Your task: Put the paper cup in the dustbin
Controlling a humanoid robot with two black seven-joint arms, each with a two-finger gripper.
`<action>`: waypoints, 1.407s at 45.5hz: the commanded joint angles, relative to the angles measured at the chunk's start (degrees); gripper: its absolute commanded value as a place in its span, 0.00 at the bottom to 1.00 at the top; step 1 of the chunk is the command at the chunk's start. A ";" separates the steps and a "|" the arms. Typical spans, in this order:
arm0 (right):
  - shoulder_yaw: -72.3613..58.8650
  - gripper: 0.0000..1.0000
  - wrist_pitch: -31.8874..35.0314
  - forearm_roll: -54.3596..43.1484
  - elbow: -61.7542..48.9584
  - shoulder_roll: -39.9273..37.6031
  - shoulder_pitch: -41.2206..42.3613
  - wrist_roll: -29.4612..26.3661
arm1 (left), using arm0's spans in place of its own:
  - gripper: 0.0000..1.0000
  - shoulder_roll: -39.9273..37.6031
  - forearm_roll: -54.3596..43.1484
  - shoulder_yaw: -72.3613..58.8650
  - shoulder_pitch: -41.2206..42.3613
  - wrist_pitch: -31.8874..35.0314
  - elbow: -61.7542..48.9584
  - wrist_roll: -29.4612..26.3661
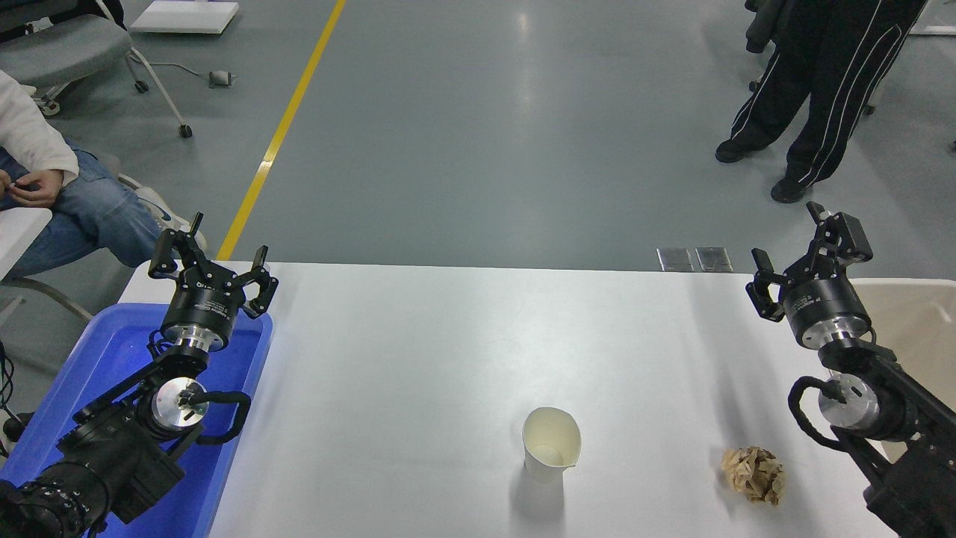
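Observation:
The paper cup (550, 444) is small and white with a cream inside. It stands upright on the white table (448, 351), near the front, right of the middle. The dustbin (915, 314) is beige and sits at the table's right edge, mostly hidden behind my right arm. My right gripper (795, 261) is open and empty, raised at the table's far right, well behind and to the right of the cup. My left gripper (209, 261) is open and empty, parked over the blue tray at the lower left.
A crumpled brown paper ball (753, 474) lies right of the cup, near my right arm. A bright blue plastic tray (112, 373) sits at the left edge. A seated person (52, 187) is at the far left; another person stands (814, 90) at the top right.

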 commanded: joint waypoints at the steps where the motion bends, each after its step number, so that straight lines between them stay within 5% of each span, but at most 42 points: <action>1: 0.00 0.99 -0.09 0.00 0.00 0.56 0.11 0.00 | 1.00 0.00 -0.03 -0.06 -0.01 0.00 0.00 0.07; 64: -0.79 1.00 0.79 -0.09 -2.90 -0.67 1.08 0.61 | 1.00 0.00 -0.03 0.03 -0.01 0.00 0.00 -0.01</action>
